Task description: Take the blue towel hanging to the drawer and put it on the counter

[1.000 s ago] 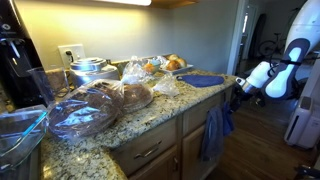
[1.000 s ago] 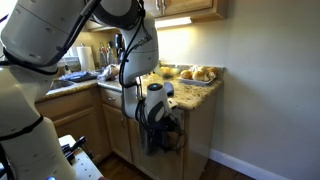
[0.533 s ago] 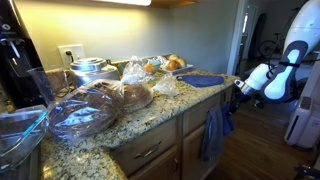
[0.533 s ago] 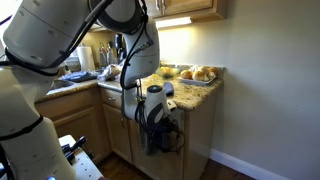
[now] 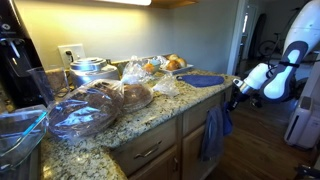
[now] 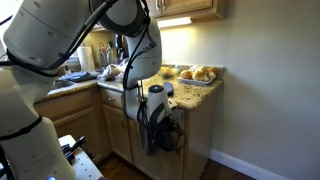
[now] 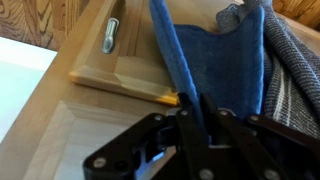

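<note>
Slate-blue cloth fills the upper middle of the wrist view. There the blue towel point(image 7: 215, 55) hangs in loose folds against the drawer point(image 7: 95, 55), whose honey-brown wooden front and metal handle sit in the upper left. The claw point(image 7: 207, 108) comes in from the bottom edge. Its two black fingers are drawn close together with a fold of the towel between them, so I judge it closed on the cloth near the top.

In an exterior view the towel point(image 5: 214, 132) drops right of centre, its long axis vertical, below the rounded edge of the speckled granite desk point(image 5: 160, 108). The claw point(image 5: 236, 97) sits just to the right of the towel's upper end.

The coming move turns on this: the desk surface lies above and to the left of the claw in that frame. The towel must therefore rise along its own length until it clears the drawer, then travel leftward over the edge. A darker blue cloth point(image 5: 203, 80) already lies on the desk near that corner.
</note>
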Tool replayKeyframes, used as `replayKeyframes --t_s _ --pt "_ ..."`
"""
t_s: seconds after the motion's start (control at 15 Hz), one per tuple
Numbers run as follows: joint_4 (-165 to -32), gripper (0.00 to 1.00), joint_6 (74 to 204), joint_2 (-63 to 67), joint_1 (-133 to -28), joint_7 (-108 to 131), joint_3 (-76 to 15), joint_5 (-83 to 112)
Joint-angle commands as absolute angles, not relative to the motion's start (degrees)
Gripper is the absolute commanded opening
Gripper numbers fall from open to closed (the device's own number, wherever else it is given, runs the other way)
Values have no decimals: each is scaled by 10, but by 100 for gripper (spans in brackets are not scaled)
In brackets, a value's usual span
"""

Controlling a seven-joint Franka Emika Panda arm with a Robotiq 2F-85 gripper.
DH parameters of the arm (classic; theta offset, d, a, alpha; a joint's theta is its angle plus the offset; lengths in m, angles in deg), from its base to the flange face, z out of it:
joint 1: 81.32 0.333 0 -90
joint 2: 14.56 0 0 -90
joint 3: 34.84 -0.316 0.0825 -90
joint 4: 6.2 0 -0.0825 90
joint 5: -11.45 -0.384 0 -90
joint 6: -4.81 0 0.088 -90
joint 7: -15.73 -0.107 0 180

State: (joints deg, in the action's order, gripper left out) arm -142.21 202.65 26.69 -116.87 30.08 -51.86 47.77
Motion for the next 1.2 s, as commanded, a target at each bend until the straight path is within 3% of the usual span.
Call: replayKeyframes --t_s 0.0,0.33,1.13 --pt "-1421 3 2027 279 -1211 301 -545 511" --pt "-1442 10 2026 284 -1261 336 -583 501" --pt "-1506 8 2027 257 -1380 409 -662 516"
